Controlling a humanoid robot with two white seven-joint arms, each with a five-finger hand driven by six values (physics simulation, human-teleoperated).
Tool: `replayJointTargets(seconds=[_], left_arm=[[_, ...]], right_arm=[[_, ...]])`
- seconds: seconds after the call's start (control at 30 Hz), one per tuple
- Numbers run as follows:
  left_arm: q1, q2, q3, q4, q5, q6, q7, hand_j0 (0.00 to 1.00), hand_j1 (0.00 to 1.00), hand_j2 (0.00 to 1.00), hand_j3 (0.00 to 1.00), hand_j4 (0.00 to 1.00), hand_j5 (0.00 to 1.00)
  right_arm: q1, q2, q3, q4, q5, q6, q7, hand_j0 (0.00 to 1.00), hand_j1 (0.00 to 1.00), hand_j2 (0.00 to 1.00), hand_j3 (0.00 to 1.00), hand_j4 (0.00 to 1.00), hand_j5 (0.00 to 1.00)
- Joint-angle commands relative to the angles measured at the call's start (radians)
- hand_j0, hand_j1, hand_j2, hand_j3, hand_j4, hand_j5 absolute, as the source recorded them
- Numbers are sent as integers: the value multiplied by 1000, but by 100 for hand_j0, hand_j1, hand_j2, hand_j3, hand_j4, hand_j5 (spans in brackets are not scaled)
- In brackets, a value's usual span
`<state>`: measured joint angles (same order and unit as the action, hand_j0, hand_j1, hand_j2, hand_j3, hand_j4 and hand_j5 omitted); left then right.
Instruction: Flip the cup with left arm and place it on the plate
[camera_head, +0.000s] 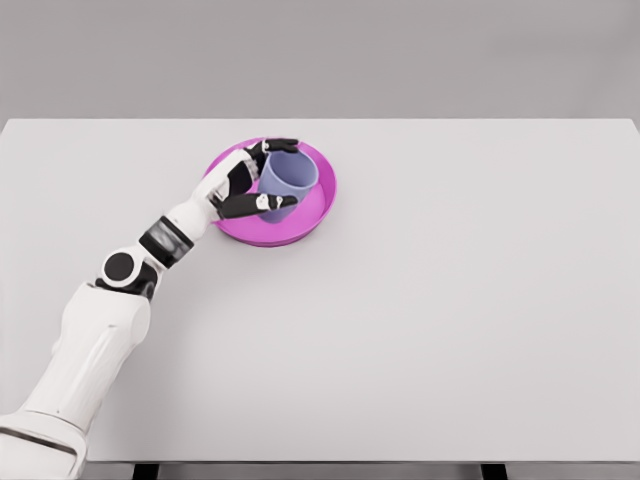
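From the head camera we see our left hand (250, 180) wrapped around the cup (289, 183), fingers (262, 204) curled on both sides of it. The cup stands upright, mouth up, on the plate (318, 213), which lies under the hand on the counter (450, 300).

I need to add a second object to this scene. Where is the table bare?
Bare: everything right of the plate, and the near strip beside the left arm. Crowded: the plate, where the left hand wraps the cup.
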<state>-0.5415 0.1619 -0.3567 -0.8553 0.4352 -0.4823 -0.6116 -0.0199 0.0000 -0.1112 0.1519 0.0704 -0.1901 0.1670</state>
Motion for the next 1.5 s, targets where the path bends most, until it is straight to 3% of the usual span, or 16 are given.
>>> replayJointTargets(seconds=[0.0,0.47,0.53,0.63,0.7,0.9,1.47], left_arm=[[-5,-5,2,29,5,-1,1,66,66,66,66,66,66],[-23,-10,1,58,7,-1,1,71,71,71,71,71,71],[-23,-8,1,58,5,-1,1,78,78,78,78,78,78],[-22,-8,-1,58,5,-2,1,78,78,78,78,78,78],[-22,-8,-4,56,5,-2,1,87,87,87,87,87,87],[-20,-7,-2,56,4,-4,1,100,100,100,100,100,100],[-6,10,-8,47,2,-27,1,100,100,100,100,100,100]], right_arm=[[0,0,-1,0,0,0,0,100,100,100,100,100,100],[0,0,-1,0,0,0,0,100,100,100,100,100,100],[0,0,-1,0,0,0,0,100,100,100,100,100,100],[0,0,1,0,0,0,0,100,100,100,100,100,100],[0,0,-1,0,0,0,0,100,100,100,100,100,100],[0,0,-1,0,0,0,0,100,100,100,100,100,100],[0,0,-1,0,0,0,-1,100,100,100,100,100,100]])
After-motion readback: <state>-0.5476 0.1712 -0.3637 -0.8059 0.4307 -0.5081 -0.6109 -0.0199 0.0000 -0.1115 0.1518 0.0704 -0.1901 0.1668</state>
